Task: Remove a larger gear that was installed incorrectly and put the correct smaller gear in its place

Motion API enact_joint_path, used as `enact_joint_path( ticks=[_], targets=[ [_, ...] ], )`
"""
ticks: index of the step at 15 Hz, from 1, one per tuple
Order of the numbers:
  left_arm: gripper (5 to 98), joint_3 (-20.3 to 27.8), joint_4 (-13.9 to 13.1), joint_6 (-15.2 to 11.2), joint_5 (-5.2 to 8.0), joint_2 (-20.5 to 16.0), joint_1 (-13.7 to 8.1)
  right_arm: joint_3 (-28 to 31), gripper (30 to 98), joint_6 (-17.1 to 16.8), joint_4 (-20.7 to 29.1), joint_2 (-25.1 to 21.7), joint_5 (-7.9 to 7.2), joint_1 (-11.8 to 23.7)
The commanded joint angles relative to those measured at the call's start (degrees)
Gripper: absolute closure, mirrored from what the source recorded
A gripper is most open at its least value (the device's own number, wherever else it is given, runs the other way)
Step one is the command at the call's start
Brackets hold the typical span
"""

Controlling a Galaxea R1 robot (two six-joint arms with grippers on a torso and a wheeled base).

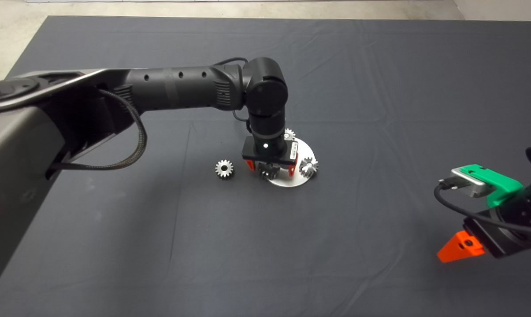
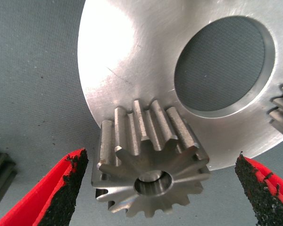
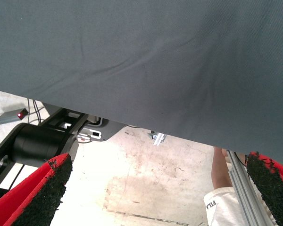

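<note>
Left gripper poised over a gear on the round plate.

Its red, rough-padded fingers stand apart either side of the gear, a silver toothed wheel on the brushed-metal plate's near-left edge, not touching. A small gear lies on the mat just left. Right gripper waits near right, fingers apart.

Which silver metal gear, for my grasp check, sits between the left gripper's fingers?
The silver spur gear at the round metal plate's edge, inside the open left gripper. The right gear and rear gear sit outside it; the loose gear lies off-plate.
</note>
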Motion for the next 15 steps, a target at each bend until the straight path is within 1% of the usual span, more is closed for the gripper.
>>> enact_joint_path(
  ticks=[1,2,4,5,6,7,9,11,13,15],
  targets=[
    [23.7,0.1,0.1,0.1,0.11,0.3,-0.5,0.4,30.7,-0.1,2.3,-0.4,-5.97,1.3],
    [27.1,0.1,0.1,0.1,0.11,0.3,-0.5,0.4,30.7,-0.1,2.3,-0.6,-5.97,1.3],
    [27.9,0.1,0.2,0.1,0.04,0.3,-0.5,0.5,30.7,-0.1,2.3,-1.0,-5.97,1.3],
    [27.9,0.1,0.2,0.0,-0.2,0.3,-0.5,0.5,30.7,-0.1,2.3,-1.0,-5.97,1.4],
    [27.9,0.0,0.2,0.0,-0.78,0.3,-0.5,0.5,30.7,-0.1,2.3,-1.1,-5.97,1.3],
    [27.9,0.0,0.2,0.0,-0.94,0.3,-0.5,0.5,30.7,-0.1,2.3,-1.1,-5.97,1.4],
    [27.9,0.0,0.3,-0.1,-0.94,0.3,-0.5,0.5,30.7,-0.1,2.3,-1.2,-5.97,1.3],
    [32.8,0.1,0.3,-0.1,-1.03,0.3,-0.5,0.5,30.7,-0.1,2.3,-1.2,-5.97,1.4],
    [33.1,0.2,0.3,-0.1,-0.94,0.3,-0.5,0.5,30.7,-0.1,2.3,-1.2,-5.97,1.4],
    [36.7,0.3,0.3,0.0,-0.94,0.3,-0.5,0.5,30.7,-0.1,2.3,-1.3,-5.97,1.4]
  ],
)
